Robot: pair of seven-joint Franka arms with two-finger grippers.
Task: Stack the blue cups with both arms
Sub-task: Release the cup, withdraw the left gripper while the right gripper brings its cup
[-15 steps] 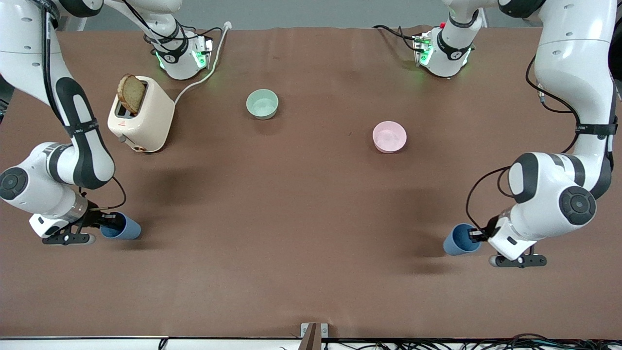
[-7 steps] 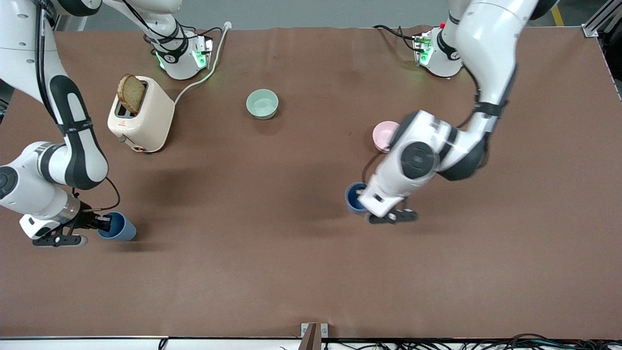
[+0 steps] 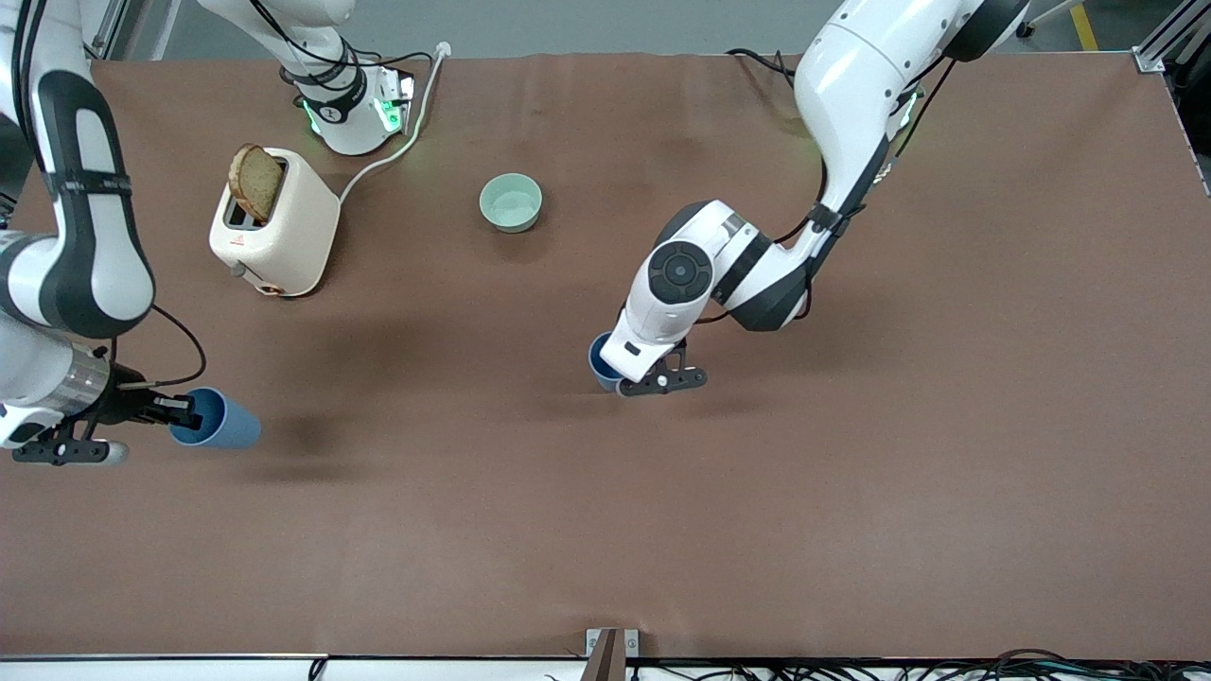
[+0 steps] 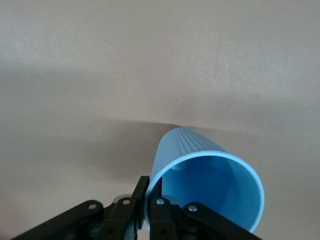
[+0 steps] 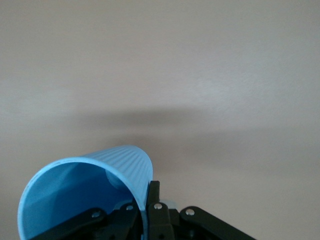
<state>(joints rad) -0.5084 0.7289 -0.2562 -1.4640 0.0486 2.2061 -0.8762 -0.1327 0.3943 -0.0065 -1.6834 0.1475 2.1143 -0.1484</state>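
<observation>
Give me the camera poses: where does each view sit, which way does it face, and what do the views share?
Front view: high across the table, facing both arm bases; shows both arms, the left gripper and right gripper each holding a blue cup, plus the toaster.
Left wrist view: on the left wrist, looking past the fingers at its cup and the table.
Right wrist view: likewise, its cup.
Shared: both cups also show in front.
</observation>
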